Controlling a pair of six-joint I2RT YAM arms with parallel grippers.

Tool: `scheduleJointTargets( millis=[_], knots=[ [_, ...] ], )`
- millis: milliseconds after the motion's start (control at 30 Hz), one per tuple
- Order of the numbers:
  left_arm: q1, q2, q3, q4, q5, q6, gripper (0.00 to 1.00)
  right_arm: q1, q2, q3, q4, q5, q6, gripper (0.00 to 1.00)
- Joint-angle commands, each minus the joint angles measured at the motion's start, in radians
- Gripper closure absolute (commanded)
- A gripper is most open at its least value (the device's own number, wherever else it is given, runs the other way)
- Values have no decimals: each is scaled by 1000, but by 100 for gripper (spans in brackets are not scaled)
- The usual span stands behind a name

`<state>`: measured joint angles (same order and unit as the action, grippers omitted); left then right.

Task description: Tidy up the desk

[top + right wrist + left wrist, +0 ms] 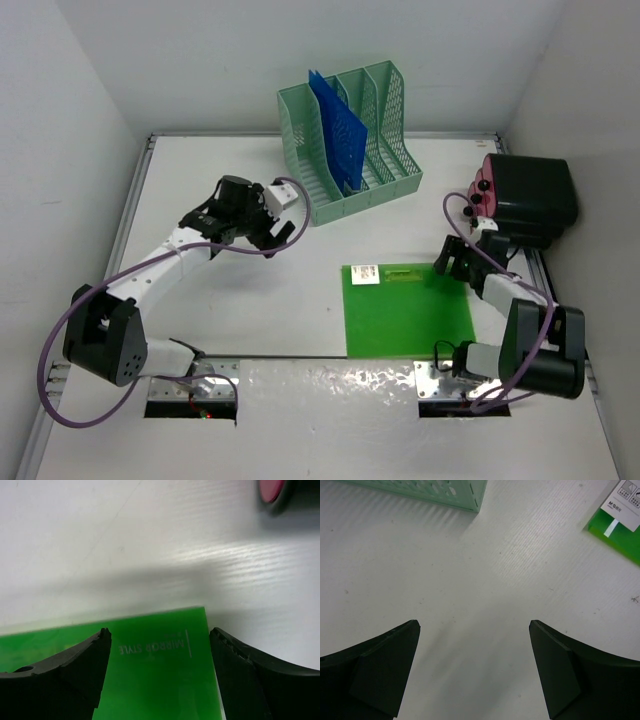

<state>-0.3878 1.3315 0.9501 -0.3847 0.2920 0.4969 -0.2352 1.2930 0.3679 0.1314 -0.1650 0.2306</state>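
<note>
The desk [200,180] is a wide white tabletop. A green folder [405,310] lies flat on it, front right of centre, with a white label at its far left corner. My right gripper [447,262] is low over the folder's far right corner, open. In the right wrist view its jaws [160,631] straddle that corner of the green folder [155,680], which is printed "MIRROR STYLE", with one finger over the sheet and the other just off its edge. My left gripper [280,232] hovers open over bare desk [470,570], holding nothing [474,624].
A mint-green file rack [350,140] stands at the back centre with a blue folder [335,125] upright in it; its corner [445,490] shows ahead of the left gripper. A black case [530,200] with pink caps [483,190] sits at the right edge.
</note>
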Motion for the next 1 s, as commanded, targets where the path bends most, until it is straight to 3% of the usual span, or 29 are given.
scheduleJointTargets(
  millis=[0, 433, 500, 767, 833, 967],
  knots=[
    [-10, -14, 26, 20, 7, 11, 10, 49, -69, -7, -101, -15, -7, 24],
    [-135, 24, 10, -6, 24, 66, 10, 483, 29, 37, 40, -59, 127, 32],
    [-134, 44, 9, -8, 27, 75, 10, 505, 43, 60, 76, -146, 151, 35],
    [-132, 87, -48, 38, -44, 109, 10, 517, 71, 39, 103, -247, 125, 71],
    [-134, 107, -63, 69, -60, 117, 10, 517, 106, 13, 210, -341, 162, 73],
    [-132, 129, -63, 61, -80, 120, 10, 514, 204, -21, 341, -375, 200, 71]
  ],
)
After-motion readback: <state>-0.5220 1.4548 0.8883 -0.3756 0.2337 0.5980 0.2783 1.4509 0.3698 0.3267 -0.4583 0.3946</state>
